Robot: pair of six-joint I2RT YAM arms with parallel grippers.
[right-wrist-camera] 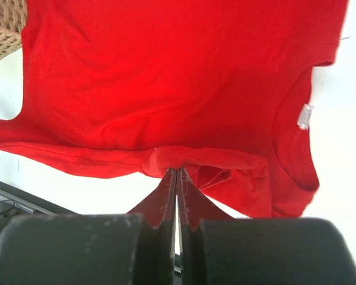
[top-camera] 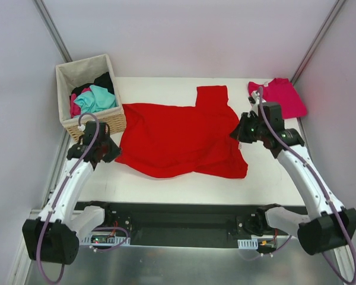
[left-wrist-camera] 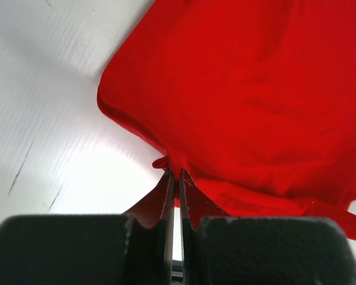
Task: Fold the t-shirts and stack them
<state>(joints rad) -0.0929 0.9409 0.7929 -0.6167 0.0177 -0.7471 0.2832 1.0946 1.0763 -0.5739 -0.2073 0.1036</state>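
Observation:
A large bright red t-shirt [top-camera: 181, 136] lies spread across the middle of the white table, one sleeve pointing to the far side. My left gripper [top-camera: 111, 151] is shut on the shirt's left edge [left-wrist-camera: 173, 166], the cloth bunched between its fingertips. On the shirt's right side my right gripper [top-camera: 238, 132] pinches a fold of red cloth [right-wrist-camera: 178, 160]; the neck opening with a small white label [right-wrist-camera: 305, 116] lies beyond it. A folded magenta-pink t-shirt [top-camera: 280, 95] rests at the far right corner of the table.
A wicker basket [top-camera: 89, 95] with teal, pink and dark clothes stands at the far left corner, close to my left arm. White walls enclose the table. A black rail [top-camera: 184, 222] runs along the near edge between the arm bases.

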